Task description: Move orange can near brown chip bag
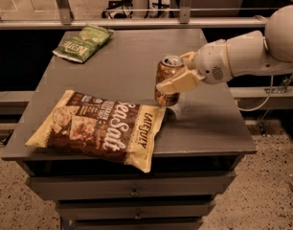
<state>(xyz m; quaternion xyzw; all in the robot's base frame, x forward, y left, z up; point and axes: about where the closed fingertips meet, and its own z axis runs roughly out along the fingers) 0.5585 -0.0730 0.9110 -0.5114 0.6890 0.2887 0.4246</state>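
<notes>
Coppery metal, silver pull-tab top: the orange can [165, 71] sat in the gripper [173, 78], right of the tabletop's [137, 56] middle and nearer its front edge than its back. The cream fingers [177, 84] were pinched on the can's sides at about mid-height, one lying across its front. The can stood close to upright. Its base was low over the grey surface, but we could not tell whether it touched. The white arm [242, 54] reached in from over the right edge.

The brown chip bag [96, 128] lay flat toward the front left corner, with its cream right end just beside the can's base.

We judged the task nearly done, with the can already close to the bag and only the set-down remaining. To do that well, we would:
- lower straight down until the base rests flat
- stay off the bag's edge, or the can may tip
- spread the fingers only once it bears its own weight
- draw back rightward, away from the bag

We read white "Sea Salt" on the brown bag and "LATE JULY" in dark letters along its cream end. A green chip bag [83, 43] lay near the back left corner, its lettering too small to read. Nothing on the can was legible.
</notes>
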